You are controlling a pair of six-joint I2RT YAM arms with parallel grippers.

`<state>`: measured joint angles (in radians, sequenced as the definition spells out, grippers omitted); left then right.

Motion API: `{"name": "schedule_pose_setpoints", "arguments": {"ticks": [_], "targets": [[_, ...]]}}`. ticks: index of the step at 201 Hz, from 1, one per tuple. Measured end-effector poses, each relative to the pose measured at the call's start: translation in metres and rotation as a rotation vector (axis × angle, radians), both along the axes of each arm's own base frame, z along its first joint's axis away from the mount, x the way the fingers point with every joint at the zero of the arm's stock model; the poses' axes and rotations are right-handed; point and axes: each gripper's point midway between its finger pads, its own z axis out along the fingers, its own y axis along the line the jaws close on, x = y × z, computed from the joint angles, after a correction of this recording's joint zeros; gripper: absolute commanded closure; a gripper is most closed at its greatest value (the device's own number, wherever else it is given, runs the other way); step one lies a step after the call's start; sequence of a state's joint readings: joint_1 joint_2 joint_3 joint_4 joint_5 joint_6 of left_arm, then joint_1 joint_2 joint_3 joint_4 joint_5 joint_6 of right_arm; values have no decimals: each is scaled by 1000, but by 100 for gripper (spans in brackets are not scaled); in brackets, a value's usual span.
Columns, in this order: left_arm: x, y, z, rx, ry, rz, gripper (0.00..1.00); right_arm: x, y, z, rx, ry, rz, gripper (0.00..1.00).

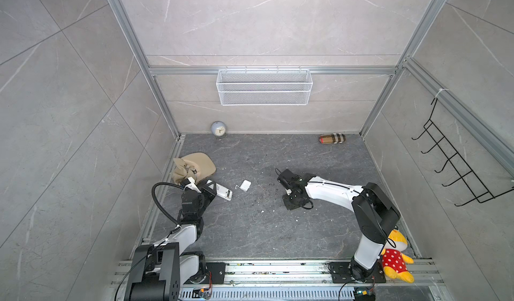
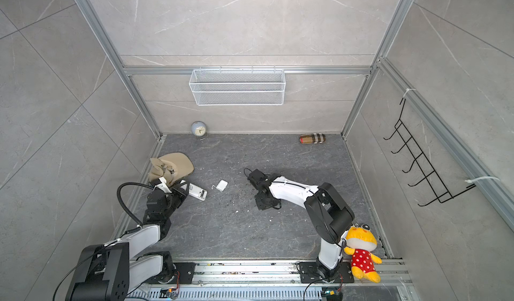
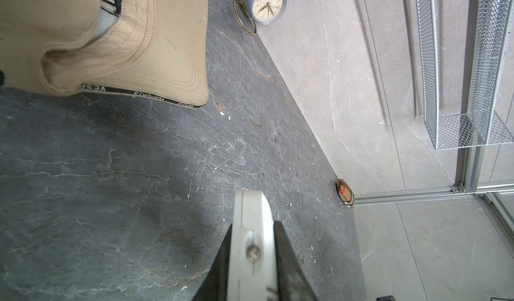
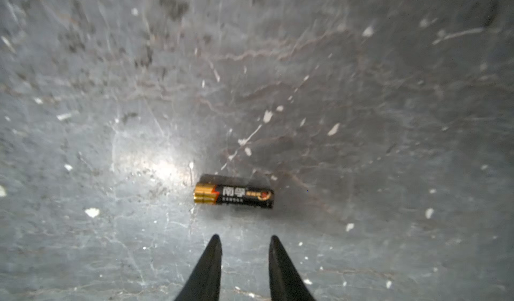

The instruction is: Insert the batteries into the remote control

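Note:
My left gripper [image 3: 253, 224] is shut on the white remote control [image 3: 251, 210], which it grips by its flat faces. In both top views the remote control [image 1: 223, 193] [image 2: 198, 193] juts out to the right of the left gripper [image 1: 210, 187] [image 2: 182, 188], low over the table's left side. Its white back cover [image 1: 244, 185] [image 2: 221, 185] lies loose on the table just to the right. One battery [image 4: 233, 195], black with a gold end, lies on the table just beyond my right gripper [image 4: 244, 239]. That gripper is open, points down and holds nothing. The right gripper [image 1: 290, 202] [image 2: 262, 202] hangs over the table's middle.
A beige cap [image 1: 194, 166] lies behind the left gripper. A round clock [image 1: 219, 130] and a plaid case [image 1: 331, 139] stand along the back wall, below a wire basket [image 1: 264, 86]. A yellow plush toy [image 1: 396, 258] sits by the right arm's base. White specks dot the table.

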<state>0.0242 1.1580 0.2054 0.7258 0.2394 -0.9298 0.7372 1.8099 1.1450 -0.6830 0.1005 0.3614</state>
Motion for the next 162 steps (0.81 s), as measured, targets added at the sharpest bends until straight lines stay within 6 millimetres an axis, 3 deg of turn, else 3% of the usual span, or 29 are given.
{"name": "schedule_pose_setpoints", "arguments": {"ticks": [16, 67, 162], "targets": [[0, 0, 0, 0, 0, 0, 100, -7, -6, -8, -17, 18, 0, 58], [0, 0, -1, -1, 2, -1, 100, 1, -5, -8, -8, -15, -7, 53], [0, 0, -3, -1, 10, -2, 100, 23, 11, -7, -20, -46, 63, 52]]}}
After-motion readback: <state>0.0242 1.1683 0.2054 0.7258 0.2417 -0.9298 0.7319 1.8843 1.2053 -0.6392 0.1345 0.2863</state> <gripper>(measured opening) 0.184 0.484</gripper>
